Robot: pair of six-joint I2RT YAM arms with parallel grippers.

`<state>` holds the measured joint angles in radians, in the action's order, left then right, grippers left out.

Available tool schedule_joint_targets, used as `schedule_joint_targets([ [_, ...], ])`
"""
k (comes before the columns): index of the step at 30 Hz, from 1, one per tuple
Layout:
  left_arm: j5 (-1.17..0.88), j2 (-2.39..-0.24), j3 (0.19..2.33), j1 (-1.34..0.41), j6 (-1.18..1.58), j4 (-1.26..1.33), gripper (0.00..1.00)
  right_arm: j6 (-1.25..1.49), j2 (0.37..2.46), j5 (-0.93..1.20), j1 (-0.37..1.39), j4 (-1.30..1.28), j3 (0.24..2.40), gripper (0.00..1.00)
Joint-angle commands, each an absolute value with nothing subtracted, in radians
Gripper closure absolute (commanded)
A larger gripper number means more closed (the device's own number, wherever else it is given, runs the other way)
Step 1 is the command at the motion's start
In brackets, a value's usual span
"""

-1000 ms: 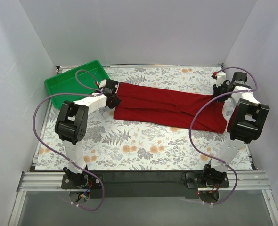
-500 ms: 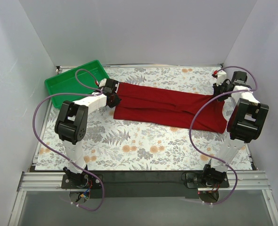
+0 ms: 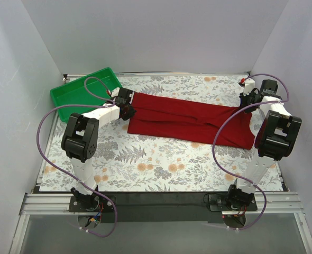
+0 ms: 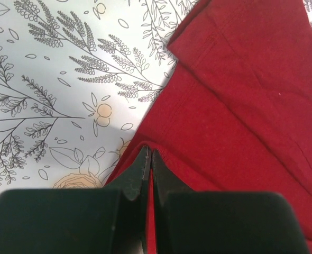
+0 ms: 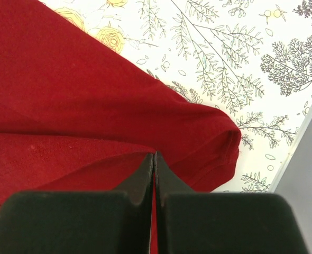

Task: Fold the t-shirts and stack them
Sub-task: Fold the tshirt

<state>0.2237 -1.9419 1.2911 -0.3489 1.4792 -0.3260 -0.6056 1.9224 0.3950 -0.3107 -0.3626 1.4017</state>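
There is nothing to read here. No words, numbers or signs show on the red t-shirt (image 3: 190,119), the green tray (image 3: 79,92) or the flowery tabletop (image 3: 161,164).

Overhead feed bright and even for me, diffuse light off white walls (image 3: 161,37), faint shadows under my arms (image 3: 81,138), no glare, wrist feeds crisp on the dark red t-shirt (image 4: 240,106) weave, my fingers (image 4: 130,185) near-black, detail lost.
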Motion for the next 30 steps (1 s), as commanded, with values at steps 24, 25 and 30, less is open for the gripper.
schedule_joint_targets([
  [24,0.161,-1.591,1.142,-0.339,1.302,-0.149,0.26,-0.49,1.959,0.38,-0.304,-0.287,1.463,0.96],
  [25,0.134,-1.545,1.103,-0.339,1.286,-0.141,0.26,-0.476,1.965,0.383,-0.304,-0.287,1.466,0.96],
  [30,0.089,-1.418,0.997,-0.337,1.255,-0.132,0.26,-0.391,1.993,0.373,-0.305,-0.284,1.497,0.95],
])
